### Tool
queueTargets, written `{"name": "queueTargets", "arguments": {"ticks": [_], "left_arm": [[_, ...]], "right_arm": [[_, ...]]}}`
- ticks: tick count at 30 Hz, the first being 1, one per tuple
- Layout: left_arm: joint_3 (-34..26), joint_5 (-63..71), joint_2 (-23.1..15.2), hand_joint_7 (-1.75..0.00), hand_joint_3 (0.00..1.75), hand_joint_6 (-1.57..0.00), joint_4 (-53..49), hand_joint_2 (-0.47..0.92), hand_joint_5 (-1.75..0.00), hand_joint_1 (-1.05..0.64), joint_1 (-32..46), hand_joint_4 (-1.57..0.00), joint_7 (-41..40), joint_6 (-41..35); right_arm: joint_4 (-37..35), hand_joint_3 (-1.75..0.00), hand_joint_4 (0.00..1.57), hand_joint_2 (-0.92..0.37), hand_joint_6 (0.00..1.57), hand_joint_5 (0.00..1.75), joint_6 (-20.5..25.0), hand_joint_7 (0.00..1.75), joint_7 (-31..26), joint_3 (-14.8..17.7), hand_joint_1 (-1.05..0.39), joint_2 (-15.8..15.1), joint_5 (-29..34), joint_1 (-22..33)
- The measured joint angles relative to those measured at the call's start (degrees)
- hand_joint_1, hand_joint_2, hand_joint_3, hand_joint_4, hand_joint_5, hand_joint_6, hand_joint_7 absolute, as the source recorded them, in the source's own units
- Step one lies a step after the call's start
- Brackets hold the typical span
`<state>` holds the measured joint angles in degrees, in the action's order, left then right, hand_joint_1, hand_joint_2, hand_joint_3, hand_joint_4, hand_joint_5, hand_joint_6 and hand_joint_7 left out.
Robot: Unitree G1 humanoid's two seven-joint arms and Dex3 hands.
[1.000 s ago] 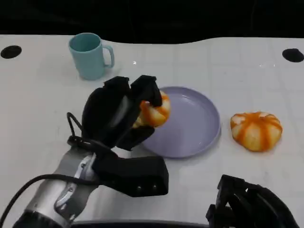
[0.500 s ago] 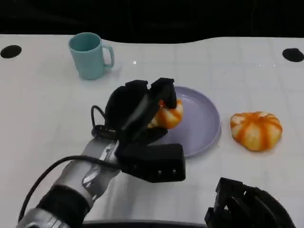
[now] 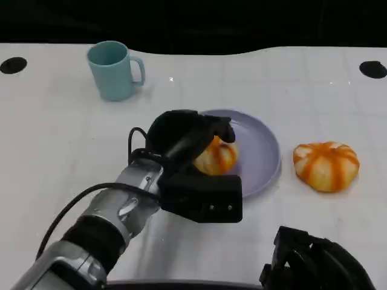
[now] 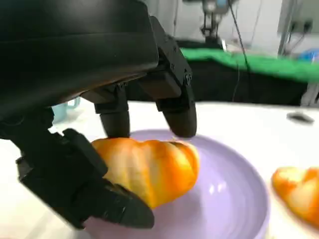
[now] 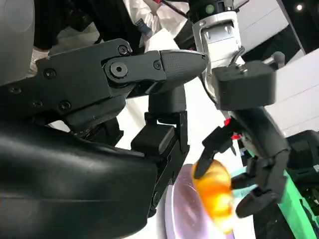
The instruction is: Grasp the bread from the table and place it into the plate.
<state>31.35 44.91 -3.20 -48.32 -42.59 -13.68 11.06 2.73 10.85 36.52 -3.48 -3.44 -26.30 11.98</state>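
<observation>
A teal mug (image 3: 113,69) stood upright at the far left of the white table (image 3: 54,145), handle to the right. 2 black round marks (image 3: 13,65) sat near the far corners.

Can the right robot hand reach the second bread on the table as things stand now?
Probably yes. The second bread lies alone on the white table, right of the purple plate, on the right robot hand's own side. The left robot hand, letting go of the other bread on the plate, is well clear of it.
</observation>
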Motion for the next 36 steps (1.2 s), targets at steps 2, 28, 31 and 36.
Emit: {"name": "queueTargets", "arguments": {"ticks": [2, 28, 31, 36], "left_arm": [[0.1, -0.07, -0.41, 0.0, 0.24, -0.31, 1.38, 0.92, -0.5, -0.74, -0.01, -0.23, 2.67, -1.19], [-6.37, -7.39, -8.7, -0.13, 0.15, -0.54, 30.75, 0.92, -0.65, -0.62, 15.55, -0.52, 8.8, 1.3], [-8.57, -10.4, -8.71, -0.16, 0.17, -0.65, 33.68, 0.92, -0.87, -0.59, 19.74, -0.6, 8.05, 4.12], [-12.64, -18.63, -8.71, -0.71, 0.13, -0.6, 36.37, 0.92, -1.45, -0.48, 25.57, -0.62, 8.33, 10.36]], "right_arm": [[0.0, -0.25, 0.86, -0.92, 0.77, 1.62, -0.01, 1.39, 0.02, 0.01, -0.71, 0.0, 0.0, 0.0], [-0.58, -0.25, 0.87, -0.92, 0.77, 1.6, -0.62, 1.37, 0.51, 0.06, -0.7, 0.0, -0.37, -0.19], [-0.55, -0.25, 0.87, -0.92, 0.77, 1.6, -0.56, 1.37, 0.5, 0.05, -0.71, -0.02, -0.4, -0.17], [-0.15, -0.25, 0.87, -0.92, 0.77, 1.6, -0.41, 1.37, 0.47, -0.01, -0.71, -0.06, -0.42, -0.07]]}}
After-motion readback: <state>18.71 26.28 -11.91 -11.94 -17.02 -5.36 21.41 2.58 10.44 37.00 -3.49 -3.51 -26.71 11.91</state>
